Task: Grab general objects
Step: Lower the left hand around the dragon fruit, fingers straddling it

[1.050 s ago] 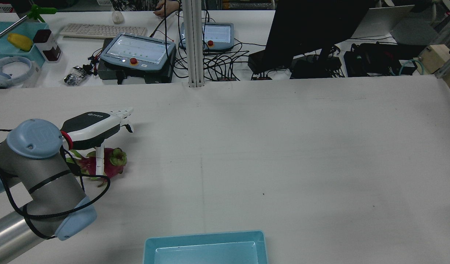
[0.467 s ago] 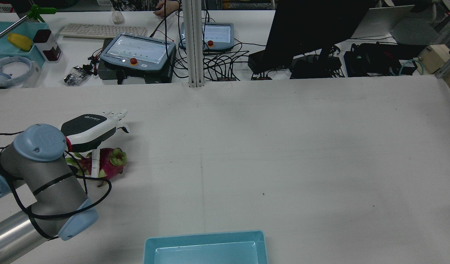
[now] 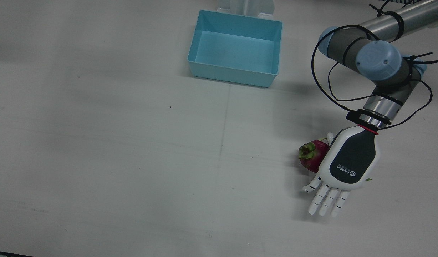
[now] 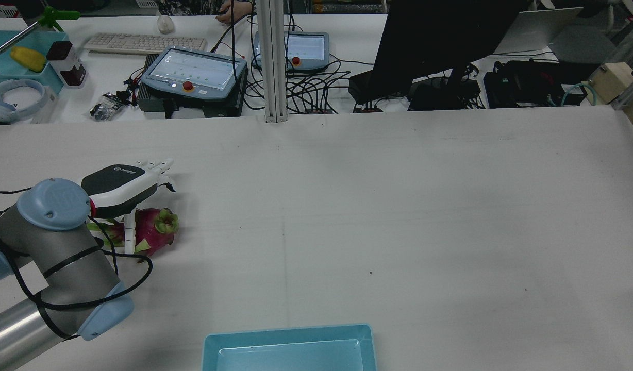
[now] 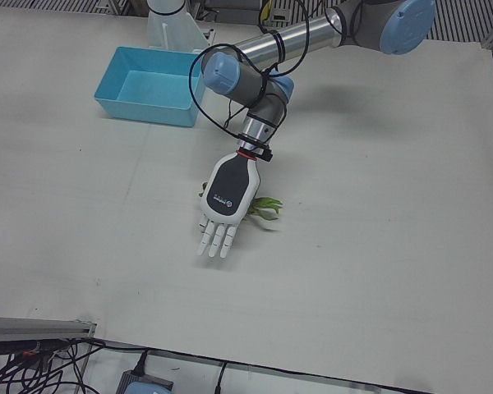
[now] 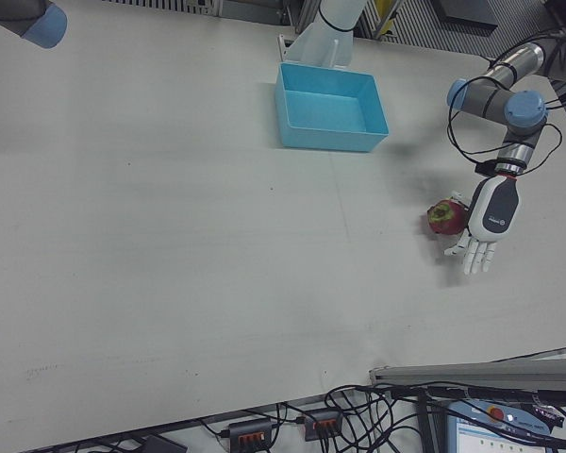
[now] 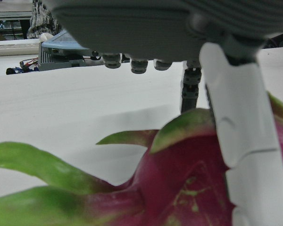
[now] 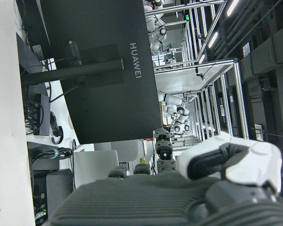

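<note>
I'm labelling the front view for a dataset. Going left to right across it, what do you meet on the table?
Blue bin → dragon fruit → left hand, palm down above the fruit's right side, fingers spread and holding nothing.

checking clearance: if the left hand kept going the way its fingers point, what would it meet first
Probably nothing: the left hand points across bare table toward its operator-side edge. The dragon fruit sits under the palm, not ahead.

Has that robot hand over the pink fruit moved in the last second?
Yes. The left robot hand has drifted left and lower toward the dragon fruit, which stayed put.
</note>
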### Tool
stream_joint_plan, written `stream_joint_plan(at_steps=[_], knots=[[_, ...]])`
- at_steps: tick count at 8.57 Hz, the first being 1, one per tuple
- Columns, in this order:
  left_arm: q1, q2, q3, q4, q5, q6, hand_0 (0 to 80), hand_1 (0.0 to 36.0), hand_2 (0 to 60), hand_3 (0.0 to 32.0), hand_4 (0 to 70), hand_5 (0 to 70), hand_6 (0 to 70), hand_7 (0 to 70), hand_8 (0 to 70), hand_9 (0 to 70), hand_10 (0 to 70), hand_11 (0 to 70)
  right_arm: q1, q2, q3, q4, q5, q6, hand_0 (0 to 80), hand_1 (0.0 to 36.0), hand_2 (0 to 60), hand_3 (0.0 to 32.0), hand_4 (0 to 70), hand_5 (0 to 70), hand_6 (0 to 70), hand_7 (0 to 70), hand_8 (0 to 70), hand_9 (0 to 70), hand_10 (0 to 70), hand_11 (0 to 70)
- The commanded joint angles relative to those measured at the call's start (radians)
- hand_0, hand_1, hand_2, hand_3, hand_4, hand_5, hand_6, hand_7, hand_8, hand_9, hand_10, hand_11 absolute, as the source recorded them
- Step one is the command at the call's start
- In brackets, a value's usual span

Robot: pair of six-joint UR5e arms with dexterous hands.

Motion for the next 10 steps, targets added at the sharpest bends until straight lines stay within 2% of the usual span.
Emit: stream_joint_plan(at_steps=[1,2,3,4,5,6,7,9,10], knots=[[0.042,0.001,0.006,0.004,-0.038,0.001,54.7,36.0,60.0,0.0,0.0,43.9,0.0,0.0,5.9,0.0,1.5,5.1,0.0,0.0,-0.001,0.0,0.0,0.0,0.0,0.0,0.0,0.0,0.0,0.0,0.0,0.0,0.0,0.0,0.0,0.0],[0.047,0.001,0.006,0.004,-0.04,0.001,54.3,36.0,60.0,0.0,0.3,55.8,0.0,0.0,6.1,0.0,1.2,4.5,0.0,0.0,0.0,0.0,0.0,0.0,0.0,0.0,0.0,0.0,0.0,0.0,0.0,0.0,0.0,0.0,0.0,0.0],[0.047,0.0,0.005,0.004,-0.041,0.001,52.6,33.6,60.0,0.0,4.6,70.0,0.0,0.0,6.3,0.0,0.0,2.1,0.0,0.0,0.0,0.0,0.0,0.0,0.0,0.0,0.0,0.0,0.0,0.0,0.0,0.0,0.0,0.0,0.0,0.0],[0.047,0.0,0.005,0.004,-0.043,0.001,51.5,30.7,60.0,0.0,12.8,70.0,0.0,0.0,6.7,0.0,0.0,0.0,0.0,0.0,0.0,0.0,0.0,0.0,0.0,0.0,0.0,0.0,0.0,0.0,0.0,0.0,0.0,0.0,0.0,0.0],[0.049,0.001,0.005,0.002,-0.061,0.002,51.0,29.0,60.0,0.0,20.2,70.0,3.3,3.3,7.6,0.0,0.0,0.0,0.0,0.0,0.0,0.001,0.0,0.0,0.0,0.0,0.0,0.0,0.0,0.0,0.0,0.0,0.0,0.0,0.0,0.0],[0.068,0.001,0.008,0.002,-0.07,0.002,50.7,27.8,60.0,0.0,23.6,70.0,6.1,8.0,8.4,0.2,0.0,0.0,0.0,0.0,-0.001,0.0,0.0,0.0,0.0,0.0,0.0,0.0,0.0,0.0,0.0,0.0,0.0,0.0,0.0,0.0],[0.076,0.001,0.008,0.002,-0.087,0.002,50.6,27.7,60.0,0.0,25.1,70.0,8.3,10.6,9.0,0.7,0.0,0.0,0.0,0.0,-0.001,0.0,0.0,0.0,0.0,0.0,0.0,0.0,0.0,0.0,0.0,0.0,0.0,0.0,0.0,0.0],[0.076,0.0,0.008,0.001,-0.098,0.014,51.3,28.4,60.0,0.0,33.3,70.0,14.9,16.6,12.4,4.2,0.0,0.2,0.0,0.0,-0.001,0.001,0.0,0.0,0.0,0.0,0.0,0.0,0.0,0.0,0.0,0.0,0.0,0.0,0.0,0.0],[0.073,0.0,0.005,0.002,-0.097,0.014,53.5,31.4,60.0,0.0,36.2,70.0,19.7,22.6,15.3,8.3,1.6,3.8,0.0,0.0,0.0,0.0,0.0,0.0,0.0,0.0,0.0,0.0,0.0,0.0,0.0,0.0,0.0,0.0,0.0,0.0]])
